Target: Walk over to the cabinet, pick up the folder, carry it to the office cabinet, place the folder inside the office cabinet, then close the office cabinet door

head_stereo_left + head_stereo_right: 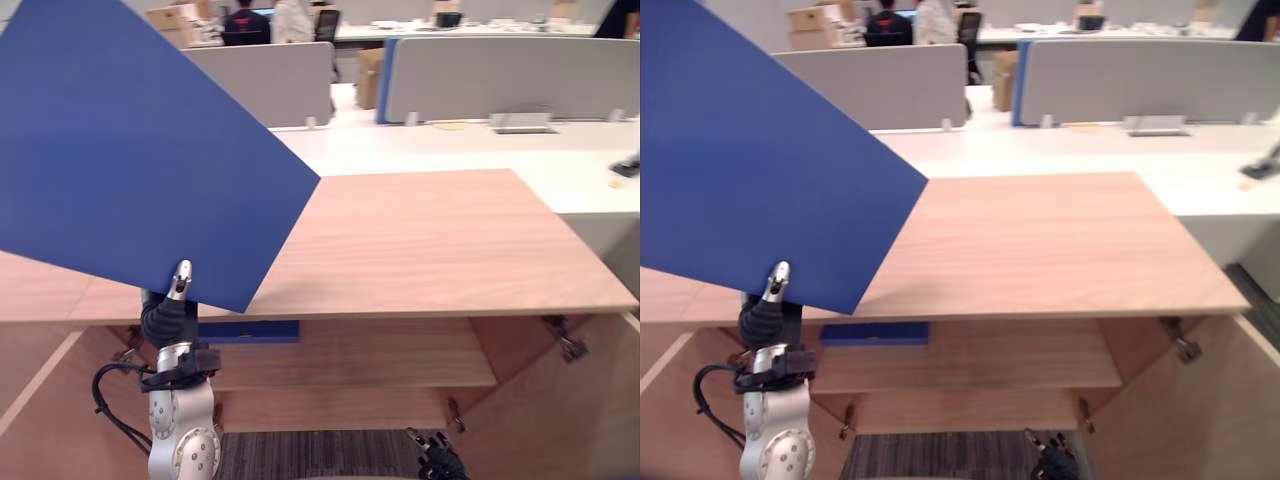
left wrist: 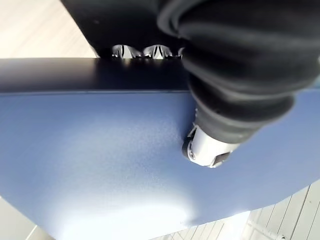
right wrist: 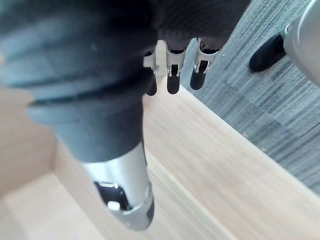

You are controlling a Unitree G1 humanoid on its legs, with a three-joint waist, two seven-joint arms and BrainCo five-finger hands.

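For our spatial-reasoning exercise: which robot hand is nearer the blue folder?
Left. The left hand grips the blue folder at its lower edge; the right hand hangs low, apart from it.

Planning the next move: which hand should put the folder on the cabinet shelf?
Left. The left hand pinches the folder above the open cabinet, so it can likely lower it in; the right hand hangs empty, low near the floor.

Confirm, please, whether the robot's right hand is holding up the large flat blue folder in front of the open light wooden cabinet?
Not quite: the left hand, not the right, pinches the large flat blue folder in front of the open light wooden cabinet, as the left eye view shows. The right hand hangs low with relaxed fingers, holding nothing.
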